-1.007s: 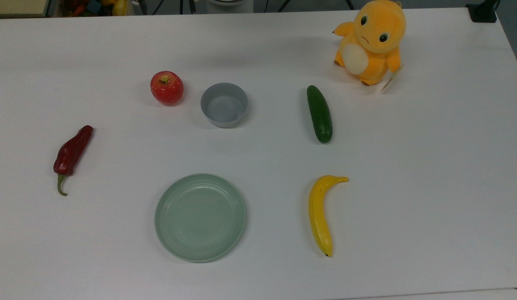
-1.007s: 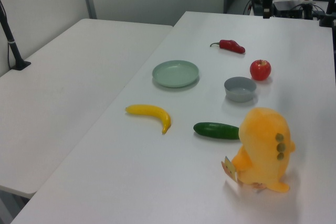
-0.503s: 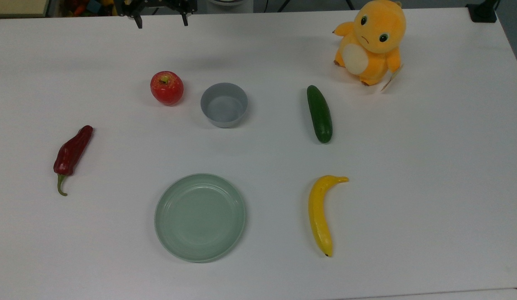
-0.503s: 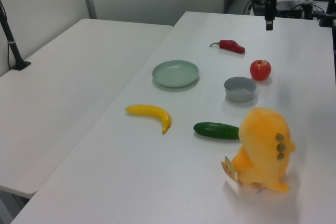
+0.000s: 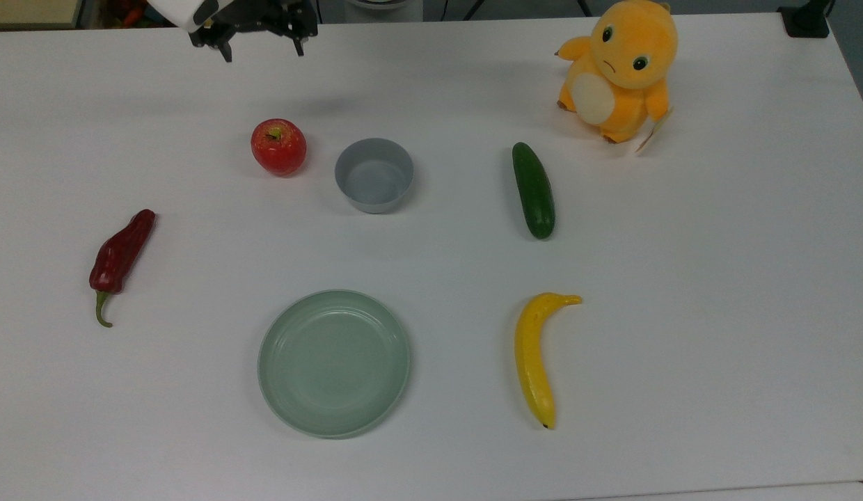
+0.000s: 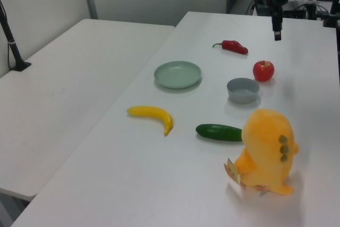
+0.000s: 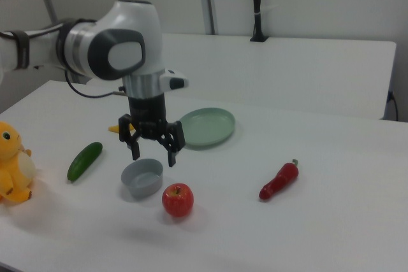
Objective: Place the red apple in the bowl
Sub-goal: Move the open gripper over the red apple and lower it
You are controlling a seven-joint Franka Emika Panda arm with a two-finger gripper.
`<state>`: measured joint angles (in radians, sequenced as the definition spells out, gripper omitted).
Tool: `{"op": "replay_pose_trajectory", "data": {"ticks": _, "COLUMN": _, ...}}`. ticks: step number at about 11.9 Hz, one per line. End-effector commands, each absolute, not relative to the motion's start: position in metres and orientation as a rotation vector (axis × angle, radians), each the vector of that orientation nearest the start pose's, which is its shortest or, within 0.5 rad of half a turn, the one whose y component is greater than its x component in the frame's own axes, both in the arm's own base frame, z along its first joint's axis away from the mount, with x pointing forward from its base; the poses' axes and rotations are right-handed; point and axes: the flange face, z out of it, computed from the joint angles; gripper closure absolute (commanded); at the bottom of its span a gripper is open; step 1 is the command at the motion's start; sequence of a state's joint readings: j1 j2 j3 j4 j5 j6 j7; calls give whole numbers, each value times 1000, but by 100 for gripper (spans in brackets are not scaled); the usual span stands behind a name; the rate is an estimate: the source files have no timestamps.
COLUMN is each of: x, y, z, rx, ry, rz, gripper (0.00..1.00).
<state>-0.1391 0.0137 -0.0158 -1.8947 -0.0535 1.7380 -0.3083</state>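
Note:
The red apple (image 5: 278,146) (image 6: 263,70) (image 7: 178,199) rests on the white table just to the top view's left of the grey bowl (image 5: 374,175) (image 6: 243,90) (image 7: 142,178), which holds nothing. My gripper (image 5: 262,51) (image 6: 277,34) (image 7: 153,155) hangs open in the air, fingers pointing down, beyond the apple toward the top view's upper edge. Nothing is between its fingers. In the right view it appears above and behind the bowl and apple.
A pale green plate (image 5: 334,362), a yellow banana (image 5: 534,355), a green cucumber (image 5: 533,189), a dark red chili pepper (image 5: 118,259) and an orange plush toy (image 5: 619,69) lie spread over the table (image 5: 717,278). A second table (image 6: 64,89) stands beside it.
The gripper has come in from the top view's upper edge and moved down toward the apple, staying open. The objects on the table have not moved.

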Motion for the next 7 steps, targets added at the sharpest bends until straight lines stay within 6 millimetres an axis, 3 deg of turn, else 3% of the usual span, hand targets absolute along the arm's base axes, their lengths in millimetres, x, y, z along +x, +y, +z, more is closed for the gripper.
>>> {"op": "replay_pose_trajectory", "data": {"ticks": 1, "x": 532, "y": -103, "z": 433, "rx": -3161, "ry": -263, "rz": 183, "gripper": 0}}
{"op": "replay_pose_trajectory", "data": {"ticks": 7, "x": 527, "y": -104, "z": 390, "rx": -3178, "ry": -254, "rz": -18, "gripper": 0}}
